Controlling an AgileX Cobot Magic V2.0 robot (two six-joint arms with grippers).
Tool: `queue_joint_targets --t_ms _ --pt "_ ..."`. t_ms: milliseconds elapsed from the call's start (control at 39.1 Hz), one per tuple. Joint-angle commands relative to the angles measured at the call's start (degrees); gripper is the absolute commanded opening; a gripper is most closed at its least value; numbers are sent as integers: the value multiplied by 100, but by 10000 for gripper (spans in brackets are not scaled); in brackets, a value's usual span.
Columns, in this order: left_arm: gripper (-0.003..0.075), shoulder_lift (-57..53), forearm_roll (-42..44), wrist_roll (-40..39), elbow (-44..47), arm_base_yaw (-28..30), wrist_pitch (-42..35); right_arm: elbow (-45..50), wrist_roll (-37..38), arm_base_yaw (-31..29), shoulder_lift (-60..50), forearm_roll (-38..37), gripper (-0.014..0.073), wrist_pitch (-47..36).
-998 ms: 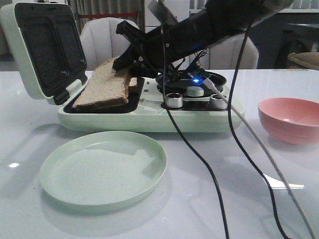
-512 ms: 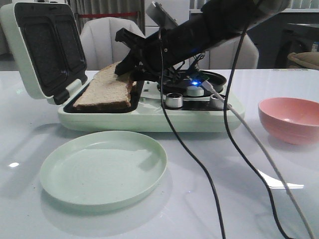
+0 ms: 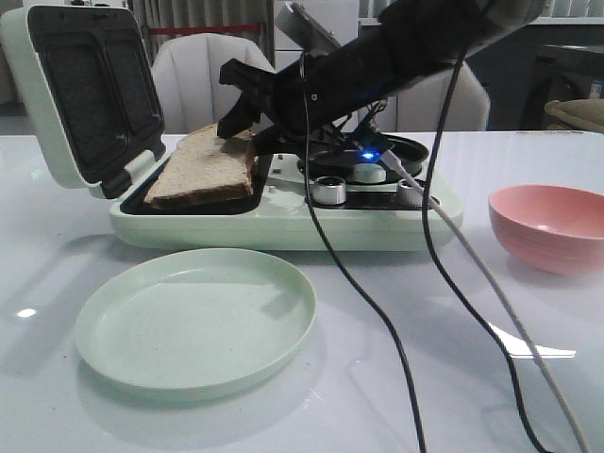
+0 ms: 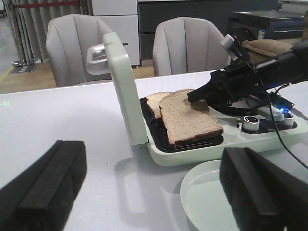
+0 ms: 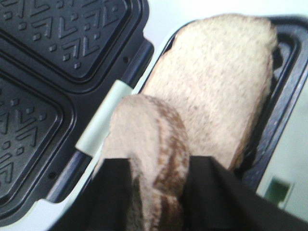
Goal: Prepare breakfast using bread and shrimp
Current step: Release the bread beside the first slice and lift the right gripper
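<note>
A white desk (image 3: 75,236) is being covered across the whole scene. On its far half a pale green sandwich maker (image 3: 283,212) is being kept open, its lid (image 3: 80,90) raised at the left and its dark patterned plates exposed. No brand, label or writing can be read on it; a blue light is being shown on the right arm. A pale green plate (image 3: 195,319) is resting nearer, and a pink bowl (image 3: 550,226) at the right.

The bread (image 3: 208,170) is being held in the lower tray of the maker: two pale beige slices with dark brown crusts, one lying flat, the other leaning over it with its far edge lifted.

The right pincer (image 3: 243,121) is being opened at the lifted slice's far crust, which is still between the black fingers (image 5: 211,192) in the right wrist view. The left pincer (image 4: 149,192) is being held wide open over the near desk, gripping nothing.
</note>
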Motion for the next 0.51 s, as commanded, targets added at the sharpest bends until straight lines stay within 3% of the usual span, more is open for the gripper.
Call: queue_joint_targets --t_ms 0,486 --pt "618 63 -70 -17 -151 -35 -445 -307 -231 138 -354 66 575 -169" --pt "618 63 -70 -17 -151 -35 -445 -552 -279 275 -748 -1656 602 -1026"
